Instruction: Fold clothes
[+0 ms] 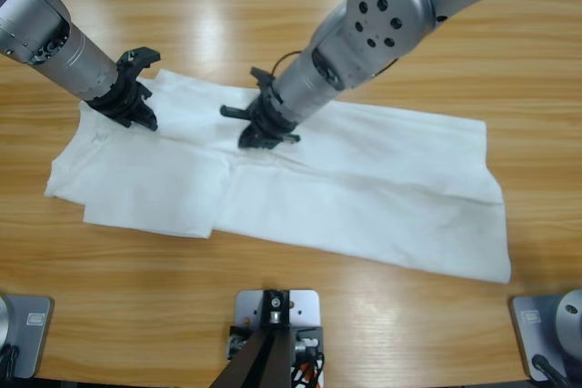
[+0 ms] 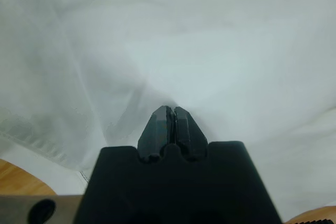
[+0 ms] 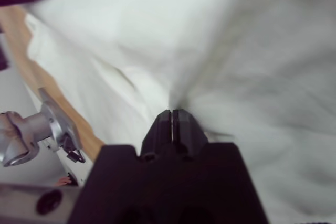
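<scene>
The white T-shirt [image 1: 364, 184] lies spread across the middle of the wooden worktop [image 1: 509, 52], its long axis running from 9 o'clock toward 4 o'clock, with a folded flap at its 9 o'clock end. The left gripper [image 1: 145, 122] presses on the cloth near the shirt's 10 o'clock corner; in the left wrist view its jaws are closed. The right gripper [image 1: 257, 141] comes in from 1 o'clock onto the shirt near the centre, jaws likewise closed.
</scene>
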